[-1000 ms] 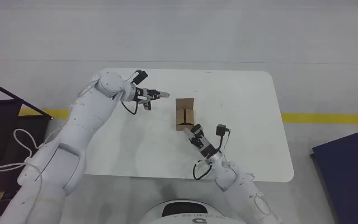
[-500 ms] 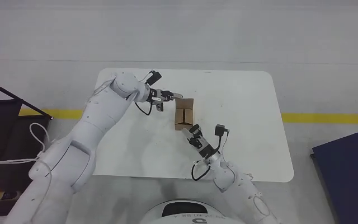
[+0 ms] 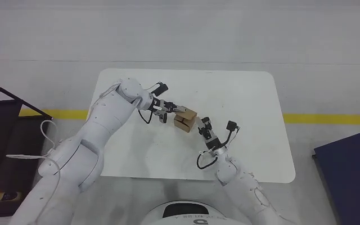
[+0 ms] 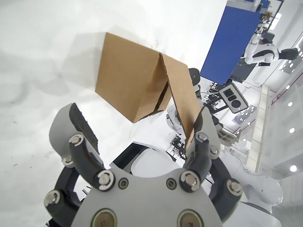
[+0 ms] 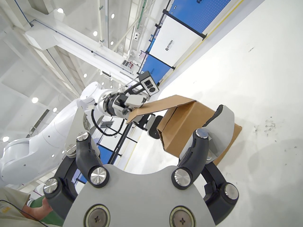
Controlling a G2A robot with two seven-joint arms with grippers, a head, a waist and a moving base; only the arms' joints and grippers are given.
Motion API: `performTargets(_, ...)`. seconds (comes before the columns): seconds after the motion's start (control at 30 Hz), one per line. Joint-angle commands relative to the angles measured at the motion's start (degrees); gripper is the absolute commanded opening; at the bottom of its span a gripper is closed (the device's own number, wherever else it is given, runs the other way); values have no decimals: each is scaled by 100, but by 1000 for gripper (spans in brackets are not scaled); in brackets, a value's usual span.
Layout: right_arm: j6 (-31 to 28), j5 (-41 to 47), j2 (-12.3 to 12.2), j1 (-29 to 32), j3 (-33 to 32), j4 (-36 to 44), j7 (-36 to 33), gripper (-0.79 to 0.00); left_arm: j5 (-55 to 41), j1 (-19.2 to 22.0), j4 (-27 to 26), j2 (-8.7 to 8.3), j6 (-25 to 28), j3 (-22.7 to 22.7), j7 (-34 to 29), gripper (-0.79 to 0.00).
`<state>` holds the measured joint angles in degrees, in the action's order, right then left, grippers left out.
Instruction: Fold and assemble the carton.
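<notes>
A small brown carton (image 3: 184, 120) sits near the middle of the white table (image 3: 247, 101), with one long flap raised. In the left wrist view the carton (image 4: 125, 81) lies just ahead of my open left gripper (image 4: 142, 121), and the raised flap (image 4: 182, 100) leans against the inner side of one finger (image 4: 204, 124). From above, the left gripper (image 3: 171, 107) is at the carton's left top edge. My right gripper (image 3: 205, 130) stands open at the carton's right side. In the right wrist view one finger (image 5: 222, 121) is beside the carton (image 5: 189, 124).
Bare table surface lies all around the carton, widest toward the far right. The table's front edge (image 3: 225, 179) is close behind the right arm. A blue panel (image 3: 343, 169) stands on the floor at the right, and a dark frame (image 3: 14, 112) at the left.
My left gripper has moved right onto the carton and raised a flap, and the carton has tilted. My right gripper has swung from the carton's near side to its right side.
</notes>
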<state>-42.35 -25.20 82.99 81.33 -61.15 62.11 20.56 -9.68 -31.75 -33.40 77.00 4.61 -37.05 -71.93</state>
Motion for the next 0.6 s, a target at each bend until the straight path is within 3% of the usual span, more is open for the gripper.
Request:
performTargets(0.0, -59, 103, 30, -128, 28, -188, 49, 0, 20, -17, -15, -13, -4, -19, -25, 0)
performTargets(0.2, -315, 159, 110, -434, 42, -541, 389, 0, 147, -19, 29, -105, -46, -137, -79, 0)
performTargets(0.4, -526, -287, 61, -212, -128, -46, 572, 0, -17, 4, -21, -256, 81, -470, -99, 0)
performTargets(0.47, -465, -600, 19, -85, -205, 169, 518, 0, -211, 7, -22, -313, 159, -637, -168, 0)
performTargets(0.57, 399, -2495, -115, 130, -345, 577, 349, 0, -633, 18, 65, -458, 367, -1036, -339, 0)
